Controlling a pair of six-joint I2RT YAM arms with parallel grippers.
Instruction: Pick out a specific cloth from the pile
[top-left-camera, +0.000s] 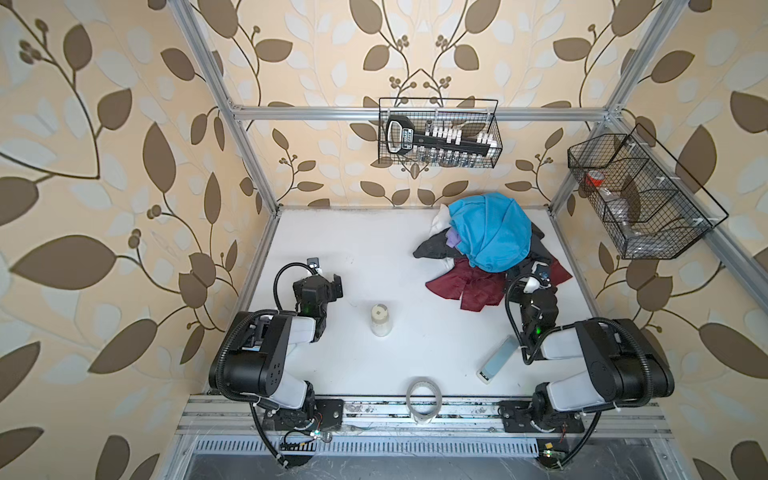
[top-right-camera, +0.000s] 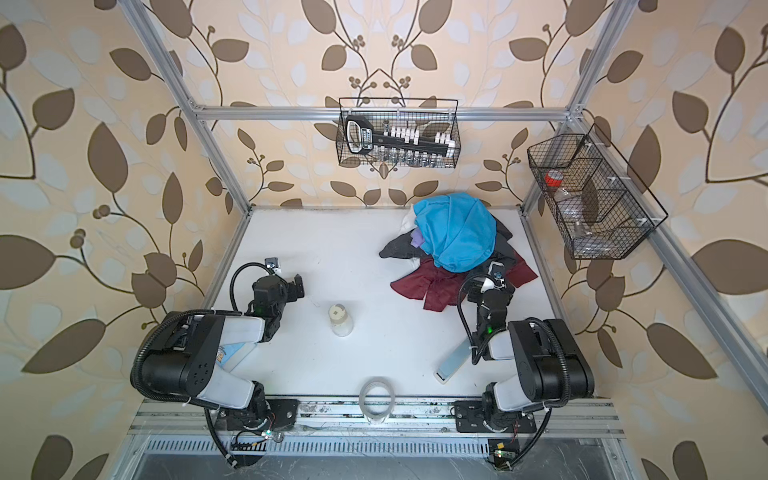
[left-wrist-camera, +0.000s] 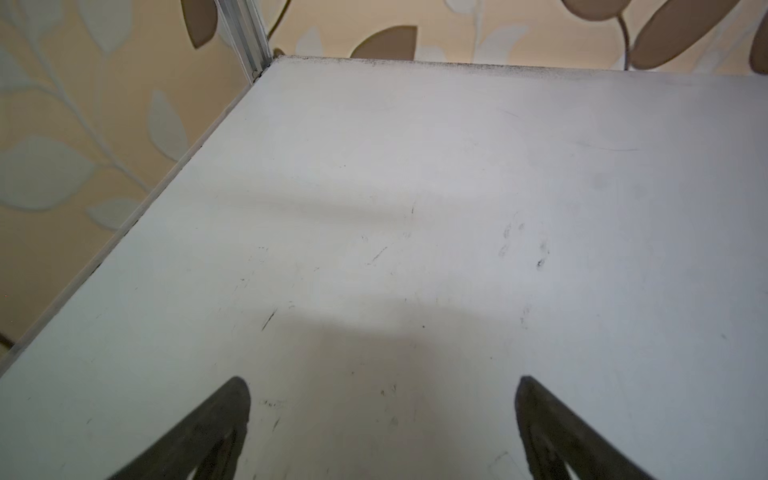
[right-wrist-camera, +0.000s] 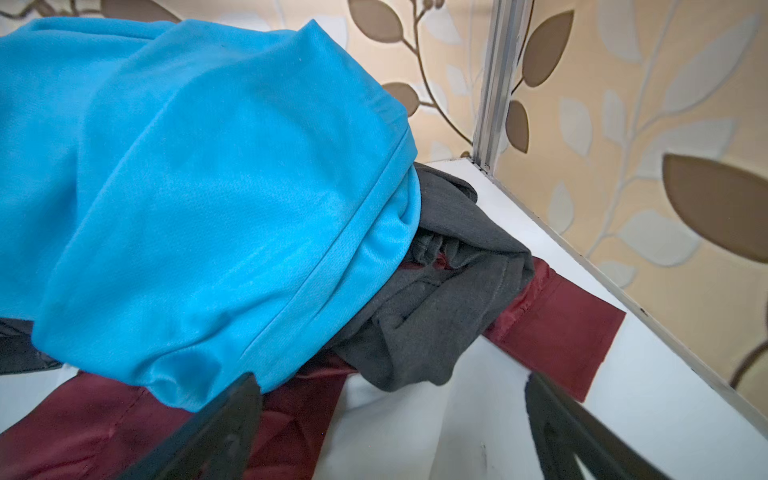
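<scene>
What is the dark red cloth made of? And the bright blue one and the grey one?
The dark red cloth looks like thin woven fabric with a slight sheen, maybe polyester: its creases are sharp. The bright blue garment seems a smooth, softly shiny knit with a stitched seam. The grey garment looks matte and soft, perhaps cotton jersey, bunched in thick folds.

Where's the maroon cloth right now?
In both top views the maroon cloth lies right of centre, partly under the pile, beside the open right gripper.
</scene>
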